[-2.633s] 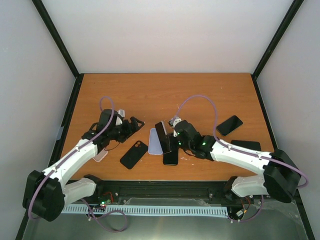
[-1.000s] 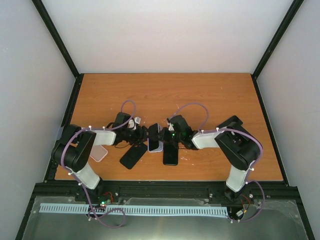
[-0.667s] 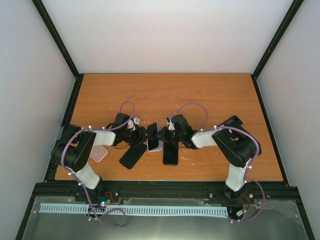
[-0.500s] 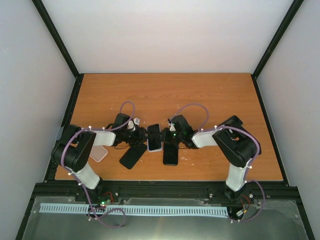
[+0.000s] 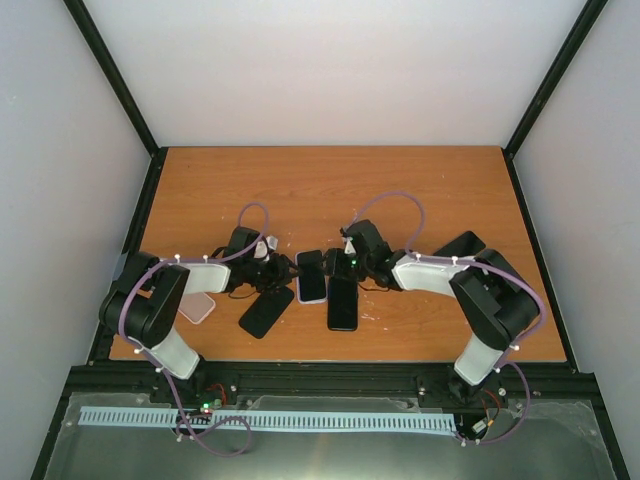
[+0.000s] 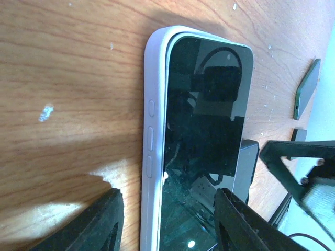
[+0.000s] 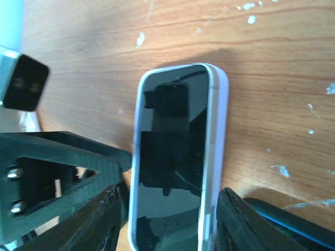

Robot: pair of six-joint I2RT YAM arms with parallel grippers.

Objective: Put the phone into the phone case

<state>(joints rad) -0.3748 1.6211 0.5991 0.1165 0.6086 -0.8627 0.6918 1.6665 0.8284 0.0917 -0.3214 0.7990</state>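
Observation:
The phone (image 5: 311,272) lies flat, dark screen up, inside the lavender phone case (image 6: 152,130), mid-table between both arms. From the left, my left gripper (image 5: 286,272) is at its left long side. In the left wrist view its jaws are open (image 6: 167,230), with bare wood between the left finger (image 6: 89,225) and the case wall. From the right, my right gripper (image 5: 333,266) is open too (image 7: 170,225). Its fingers (image 7: 246,219) stand on either side of the phone (image 7: 172,167), and the case rim (image 7: 219,136) shows along the edge.
A bare black phone (image 5: 342,303) lies just right of the cased one, under the right gripper. A black case (image 5: 267,311) and a pinkish case (image 5: 198,306) lie by the left arm. Another dark phone (image 5: 459,249) sits at the right.
My right gripper has opened and let go of the phone, which has dropped from tilted to flat in the case. The left jaws have narrowed by about half beside it.

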